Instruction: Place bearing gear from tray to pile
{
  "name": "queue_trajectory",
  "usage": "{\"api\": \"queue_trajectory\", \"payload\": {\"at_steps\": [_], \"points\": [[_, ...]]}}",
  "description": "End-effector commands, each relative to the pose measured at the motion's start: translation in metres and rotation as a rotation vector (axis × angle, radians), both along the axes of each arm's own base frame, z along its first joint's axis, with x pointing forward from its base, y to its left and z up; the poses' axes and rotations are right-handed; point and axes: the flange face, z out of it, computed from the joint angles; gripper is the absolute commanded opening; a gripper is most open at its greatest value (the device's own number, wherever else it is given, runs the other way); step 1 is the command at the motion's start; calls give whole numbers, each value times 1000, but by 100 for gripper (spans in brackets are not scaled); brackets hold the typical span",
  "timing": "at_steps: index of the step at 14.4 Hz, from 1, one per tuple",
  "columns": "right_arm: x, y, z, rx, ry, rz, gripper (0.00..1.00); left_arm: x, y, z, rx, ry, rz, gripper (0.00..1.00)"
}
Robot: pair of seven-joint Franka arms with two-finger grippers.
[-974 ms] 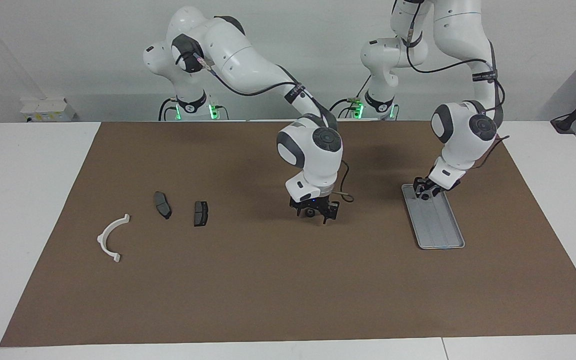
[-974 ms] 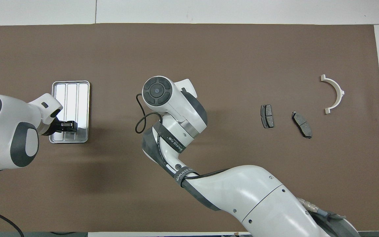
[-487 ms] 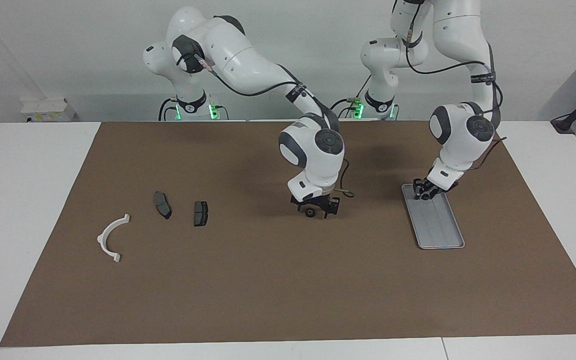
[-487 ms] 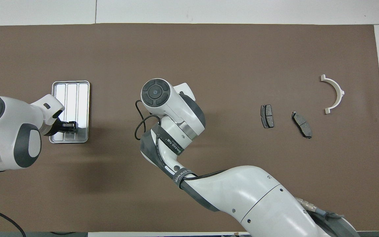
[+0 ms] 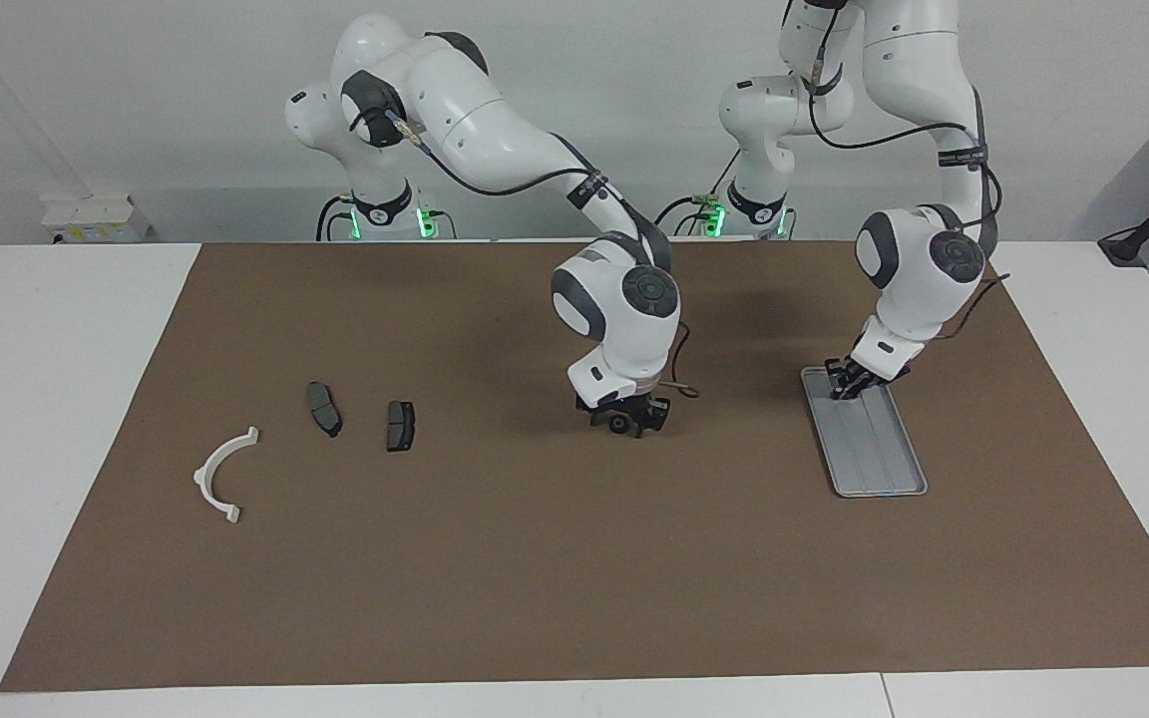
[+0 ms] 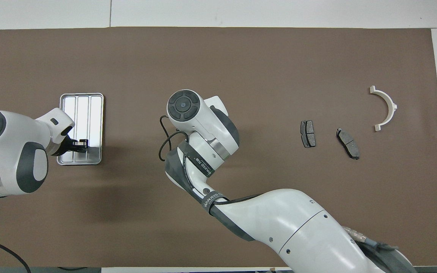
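Facing view
- Bearing gear [image 5: 617, 426]: a small dark round part with a pale centre. It sits at the tips of the right gripper [image 5: 630, 421], low over the middle of the brown mat [image 5: 535, 578], off the tray [image 5: 884, 469] and well apart from the pile [image 5: 400, 425].
- Right gripper state: around the gear, but I cannot tell whether it truly clamps it.
- Likely reason: the gear sits midway, where the right arm can carry it on to the pile.
- Left gripper [image 5: 844, 387]: closed on nothing visible, low at the tray end nearer the robots, and apparently waiting.
- Pile pieces: the white semicircular bracket [image 5: 220, 477] and two dark brake pads [image 5: 324, 408] lie loosely spaced.

Overhead view
- Tray [image 6: 84, 102]: ribbed floor bare, with the left gripper [image 6: 80, 145] over its nearer end.
- Gear: hidden under the right arm's wrist [image 6: 203, 125].
- Pile [image 6: 308, 134]: toward the right arm's end, untouched.
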Motion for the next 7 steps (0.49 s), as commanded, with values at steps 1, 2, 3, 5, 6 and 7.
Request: {"api": "queue_trajectory", "payload": {"at_steps": [1,2,3,5,6,7], "points": [[-2,-3,2,33,33,5,68,4,5,13,3,32,7,0],[-3,-2,2,38,40,2,62,12,5,35,3,56,6,0],[-5,1,2,45,48,-1,56,20,5,60,2,76,10,0],[-6,2,3,47,47,2,46,32,-1,102,5,84,34,0],[-6,3,3,49,45,2,40,34,-4,116,6,84,43,0],[-6,3,4,51,43,2,33,35,-5,125,6,90,45,0]]}}
